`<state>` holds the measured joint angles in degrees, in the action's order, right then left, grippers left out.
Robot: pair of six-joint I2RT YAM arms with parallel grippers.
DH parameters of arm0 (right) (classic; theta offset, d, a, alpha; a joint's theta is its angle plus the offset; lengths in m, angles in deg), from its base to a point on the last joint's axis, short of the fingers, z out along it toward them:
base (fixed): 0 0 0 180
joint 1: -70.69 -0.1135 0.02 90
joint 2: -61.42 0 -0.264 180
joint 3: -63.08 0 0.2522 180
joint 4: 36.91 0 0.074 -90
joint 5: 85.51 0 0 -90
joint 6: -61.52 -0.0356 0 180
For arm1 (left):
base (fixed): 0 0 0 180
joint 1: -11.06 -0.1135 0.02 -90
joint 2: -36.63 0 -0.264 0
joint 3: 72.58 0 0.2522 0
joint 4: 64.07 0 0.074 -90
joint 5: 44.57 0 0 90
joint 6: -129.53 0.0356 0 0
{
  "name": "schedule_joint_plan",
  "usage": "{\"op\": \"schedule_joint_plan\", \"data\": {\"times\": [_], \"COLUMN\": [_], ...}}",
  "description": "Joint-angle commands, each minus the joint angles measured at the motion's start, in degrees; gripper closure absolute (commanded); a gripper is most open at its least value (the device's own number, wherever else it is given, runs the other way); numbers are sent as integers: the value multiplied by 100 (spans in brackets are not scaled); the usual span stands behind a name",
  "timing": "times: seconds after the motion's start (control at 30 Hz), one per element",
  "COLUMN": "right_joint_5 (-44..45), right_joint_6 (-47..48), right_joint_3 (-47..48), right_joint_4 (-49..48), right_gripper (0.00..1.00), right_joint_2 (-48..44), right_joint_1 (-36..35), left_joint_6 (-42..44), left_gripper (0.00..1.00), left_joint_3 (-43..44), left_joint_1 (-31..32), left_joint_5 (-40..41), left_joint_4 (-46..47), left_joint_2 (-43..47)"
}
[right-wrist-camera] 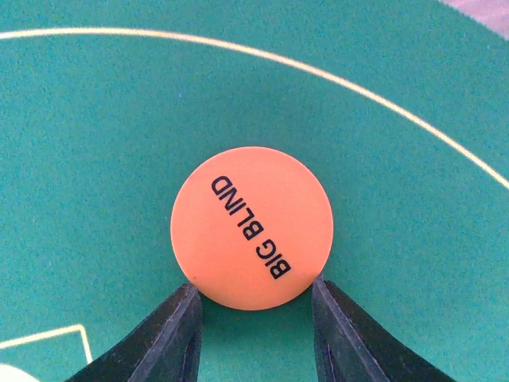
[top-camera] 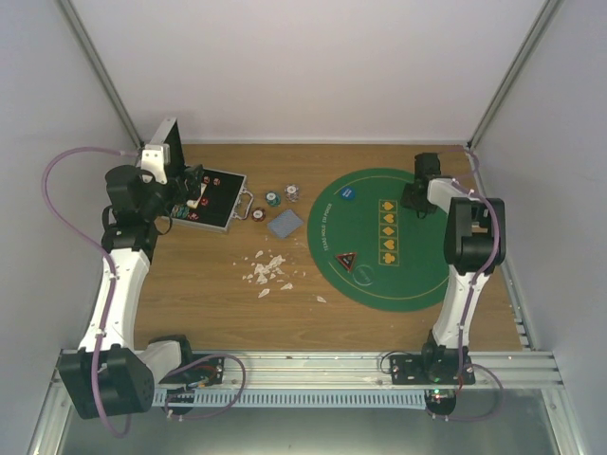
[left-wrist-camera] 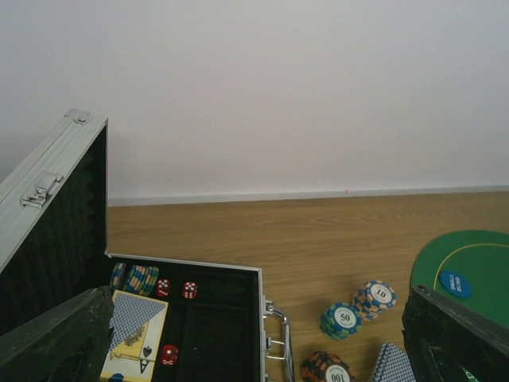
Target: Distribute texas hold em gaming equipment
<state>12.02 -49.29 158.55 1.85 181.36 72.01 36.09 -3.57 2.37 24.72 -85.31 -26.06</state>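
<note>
**Top view.** The left pincer [top-camera: 190,185] hangs over the open aluminium case with black foam lining [top-camera: 223,216] at the far left of the brown wooden worktop [top-camera: 209,313]. Judged: staged there to draw more stock.
- Small stacks of stripe-edged poker chips [top-camera: 275,197] and a grey-blue-backed card deck [top-camera: 285,224] sit between the case and the round green felt mat [top-camera: 379,284], apparently not yet dealt out.
- On the mat are a blue round button [top-camera: 346,193] and a red-black triangular token [top-camera: 345,261].
- White crumbled scraps [top-camera: 266,270] litter the wood beside the mat.
- The right pincer [top-camera: 417,197] is low over the mat's far edge and hides what lies beneath it.
- Plain white walls close the cell on three sides.

**Left wrist view.** The left pincer [left-wrist-camera: 256,318] is wide, with nothing between its fingers [left-wrist-camera: 56,342]. The case [left-wrist-camera: 191,264] below it holds loose playing cards [left-wrist-camera: 135,330], more chips and red dice [left-wrist-camera: 189,290].

**Right wrist view.** The right pincer [right-wrist-camera: 254,296] is narrow. Its fingertips [right-wrist-camera: 179,318] rest against both sides of the orange round button [right-wrist-camera: 251,227], lettered BIG BLIND, which lies flat on the felt [right-wrist-camera: 95,159] inside the yellow line. Judged: a pinch on the near rim, to reposition it. The disc is thin and the hold shallow, so it may slip.
</note>
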Motion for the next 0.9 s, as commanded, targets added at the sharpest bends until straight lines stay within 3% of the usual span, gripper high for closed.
{"op": "schedule_joint_plan", "data": {"times": [0.0,0.23,0.37,0.67,0.87], "right_joint_5": [5,-95,-184,-837,-1129], "right_joint_6": [127,158,167,288,431], "right_joint_3": [148,360,279,-81,-329], "right_joint_4": [175,187,219,310,516], "right_gripper": [61,60,54,36,28], "right_joint_2": [514,651,432,-948,-2209], "right_joint_1": [65,70,70,32,-131], "left_joint_6": [-8,-5,-37,-136,-24], "left_gripper": [1,1,1,1,1], "left_joint_3": [-5,5,20,87,207], "left_joint_1": [-36,-41,-37,50,500], "left_joint_5": [-66,-53,21,-194,-102], "left_joint_4": [251,232,182,104,-125], "left_joint_2": [-6,-40,-103,-365,-647]}}
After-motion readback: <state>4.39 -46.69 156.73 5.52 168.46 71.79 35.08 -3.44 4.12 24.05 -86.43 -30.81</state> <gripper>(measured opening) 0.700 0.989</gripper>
